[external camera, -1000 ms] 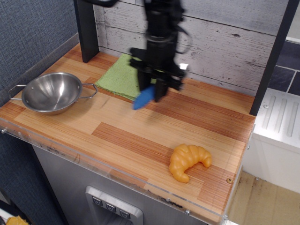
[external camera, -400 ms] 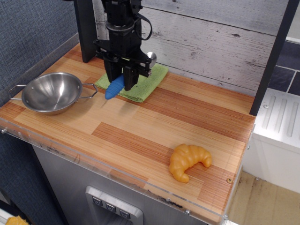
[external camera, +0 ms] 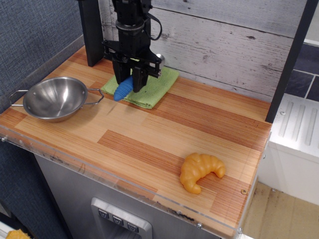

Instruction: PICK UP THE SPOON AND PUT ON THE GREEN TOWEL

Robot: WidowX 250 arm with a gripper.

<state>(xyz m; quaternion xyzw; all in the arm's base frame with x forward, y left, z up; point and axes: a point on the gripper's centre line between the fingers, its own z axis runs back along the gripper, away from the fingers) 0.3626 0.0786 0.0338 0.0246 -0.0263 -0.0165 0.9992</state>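
spoon (external camera: 123,89): blue handle pinched between the pincer's fingers, slanting down-left, tip over the towel's near-left edge | gripper (external camera: 130,79): closed on the handle, directly above the cloth | green towel (external camera: 149,88): flat, far-left by the wall | steel bowl (external camera: 54,98): left | croissant (external camera: 200,171): near-right

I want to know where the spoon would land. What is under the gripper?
The green towel lies under the gripper, which holds the spoon. The towel's part behind the gripper is hidden.
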